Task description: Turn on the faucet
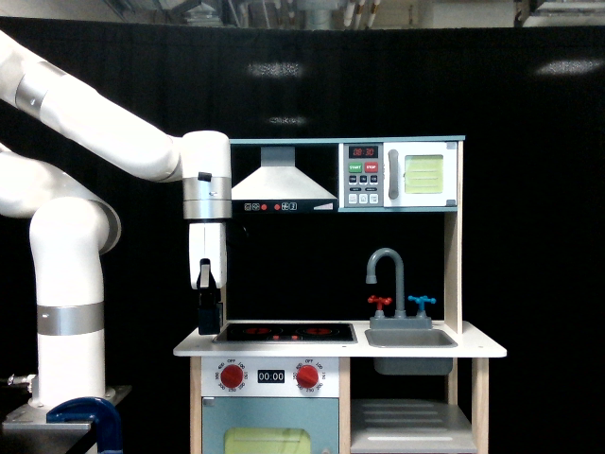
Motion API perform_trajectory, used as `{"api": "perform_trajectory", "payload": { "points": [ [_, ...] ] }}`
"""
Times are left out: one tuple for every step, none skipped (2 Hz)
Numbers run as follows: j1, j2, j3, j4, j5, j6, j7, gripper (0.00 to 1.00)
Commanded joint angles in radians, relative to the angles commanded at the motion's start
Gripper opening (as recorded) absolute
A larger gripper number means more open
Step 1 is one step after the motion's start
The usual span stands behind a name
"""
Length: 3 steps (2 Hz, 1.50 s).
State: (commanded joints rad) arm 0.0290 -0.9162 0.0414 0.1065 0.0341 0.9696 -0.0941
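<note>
Faucet [388, 272]: grey gooseneck spout, red and blue cross handles; whether the jaws are clenched is unclear.

On my screen the white arm [90, 123] rises from a thick upright column at the exterior view's left, bends at a bulky elbow, and slopes down toward the exterior view's right. At its end the wrist [206, 175] turns straight down, a grey band around it. Below that hangs the dark pincer [208, 326], pointing vertically downward. I see it side-on against a black backdrop, so I cannot tell whether its jaws are parted or closed, and I make out nothing between them.
</note>
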Motion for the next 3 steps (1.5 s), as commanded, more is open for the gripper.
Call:
{"api": "perform_trajectory", "payload": {
  "points": [
    [0.124,0.258,-0.105,0.107,-0.014,-0.247,-0.317,1.00],
    [1.083,0.387,-1.170,0.357,0.603,-0.249,-1.752,1.00],
    [1.205,0.242,-1.382,0.322,0.701,-0.298,-1.960,1.00]
  ]
}}
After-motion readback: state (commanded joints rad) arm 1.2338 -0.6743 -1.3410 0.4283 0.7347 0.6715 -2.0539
